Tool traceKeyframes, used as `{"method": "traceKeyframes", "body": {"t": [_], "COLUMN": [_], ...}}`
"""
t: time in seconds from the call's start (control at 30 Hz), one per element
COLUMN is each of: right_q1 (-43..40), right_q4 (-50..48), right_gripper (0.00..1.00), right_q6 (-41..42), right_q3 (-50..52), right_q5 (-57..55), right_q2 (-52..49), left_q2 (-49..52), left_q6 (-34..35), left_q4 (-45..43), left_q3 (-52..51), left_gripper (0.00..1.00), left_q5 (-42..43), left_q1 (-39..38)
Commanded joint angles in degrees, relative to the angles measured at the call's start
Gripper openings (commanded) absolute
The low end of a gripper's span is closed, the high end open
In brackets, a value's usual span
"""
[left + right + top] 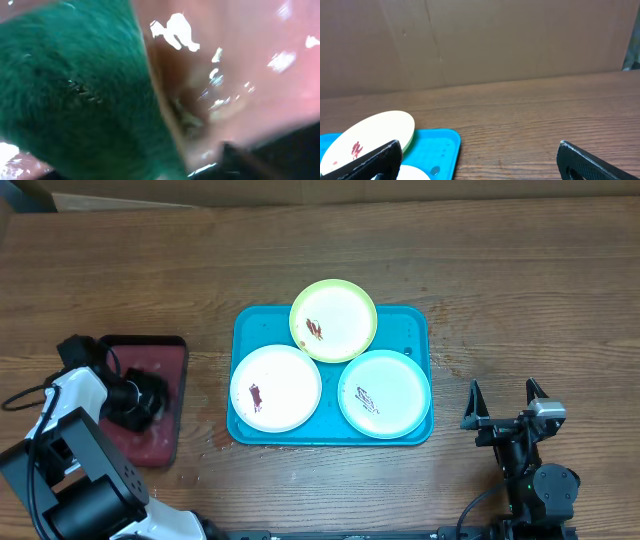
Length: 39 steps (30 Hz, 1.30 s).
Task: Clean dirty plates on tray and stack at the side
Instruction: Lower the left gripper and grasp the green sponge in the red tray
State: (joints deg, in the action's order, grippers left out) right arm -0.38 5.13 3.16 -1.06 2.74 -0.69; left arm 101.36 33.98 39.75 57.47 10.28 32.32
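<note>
The turquoise tray (415, 320) lies mid-table and holds three smeared plates: the yellow-green plate (333, 320) at the back, the white-pink plate (275, 387) front left and the pale mint plate (385, 393) front right. My left gripper (135, 398) is down in the dark red tray (165, 355), left of the turquoise tray. Its wrist view is blurred and filled by a green fuzzy pad (75, 90) lying on the red tray's wet surface (240, 75); its jaws are not clear. My right gripper (505, 405) is open and empty, right of the turquoise tray. Its wrist view (480, 160) shows the tray corner (440, 145) and the yellow-green plate (375, 132).
Bare wooden table lies right of and behind the turquoise tray. A brown cardboard wall (480, 45) stands along the table's far edge. Water drops sit on the turquoise tray's bare back right corner.
</note>
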Motion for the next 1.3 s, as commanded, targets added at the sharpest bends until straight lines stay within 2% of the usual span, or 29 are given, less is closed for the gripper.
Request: {"method": "traceKeyframes", "body": {"t": [0.0,0.27,0.3,0.37,0.47,0.5,0.53,0.6,0.63,0.67,0.7,0.73,1.07,1.1,1.13,1.2,1.23,1.27], "right_q1": [-0.2,-0.2,-0.2,-0.2,-0.2,-0.2,-0.2,-0.2,-0.2,-0.2,-0.2,-0.2,-0.2,-0.2,-0.2,-0.2,-0.2,-0.2], "right_q4": [-0.5,-0.5,-0.5,-0.5,-0.5,-0.5,-0.5,-0.5,-0.5,-0.5,-0.5,-0.5,-0.5,-0.5,-0.5,-0.5,-0.5,-0.5], "right_gripper": [1.0,1.0,1.0,1.0,1.0,1.0,1.0,1.0,1.0,1.0,1.0,1.0,1.0,1.0,1.0,1.0,1.0,1.0], "right_q6": [-0.2,-0.2,-0.2,-0.2,-0.2,-0.2,-0.2,-0.2,-0.2,-0.2,-0.2,-0.2,-0.2,-0.2,-0.2,-0.2,-0.2,-0.2], "right_q3": [0.6,0.6,0.6,0.6,0.6,0.6,0.6,0.6,0.6,0.6,0.6,0.6,0.6,0.6,0.6,0.6,0.6,0.6], "right_q5": [-0.1,-0.1,-0.1,-0.1,-0.1,-0.2,-0.1,-0.1,-0.1,-0.1,-0.1,-0.1,-0.1,-0.1,-0.1,-0.1,-0.1,-0.1], "right_q2": [0.5,0.5,0.5,0.5,0.5,0.5,0.5,0.5,0.5,0.5,0.5,0.5,0.5,0.5,0.5,0.5,0.5,0.5], "left_q2": [3.1,3.1,3.1,3.1,3.1,3.1,3.1,3.1,3.1,3.1,3.1,3.1,3.1,3.1,3.1,3.2,3.2,3.2], "left_q6": [-0.5,-0.5,-0.5,-0.5,-0.5,-0.5,-0.5,-0.5,-0.5,-0.5,-0.5,-0.6,-0.6,-0.6,-0.6,-0.6,-0.6,-0.6], "left_q4": [-2.1,-5.7,-5.7,-5.7,-5.6,-5.6,-5.6,-5.9,-6.0,-6.0,-6.3,-6.9,-11.1,-11.3,-11.3,-11.1,-11.0,-10.9], "left_q3": [-2.1,-2.1,-2.1,-2.1,-2.1,-2.1,-2.1,-2.1,-2.1,-2.1,-2.1,-2.1,-2.1,-2.1,-2.1,-2.1,-2.1,-2.1], "left_gripper": [1.0,1.0,0.89,0.54,0.09,0.04,0.04,0.04,0.08,0.39,0.9,1.0,1.0,0.96,0.78,0.48,0.29,0.18], "left_q5": [-8.3,-9.7,-9.7,-9.7,-9.7,-9.7,-9.9,-10.9,-11.3,-12.1,-12.8,-13.5,-15.3,-15.3,-15.3,-15.3,-15.3,-15.2], "left_q1": [0.3,0.3,0.3,0.3,0.3,0.3,0.3,0.3,0.3,0.3,0.3,0.3,0.3,0.3,0.3,0.3,0.3,0.3]}}
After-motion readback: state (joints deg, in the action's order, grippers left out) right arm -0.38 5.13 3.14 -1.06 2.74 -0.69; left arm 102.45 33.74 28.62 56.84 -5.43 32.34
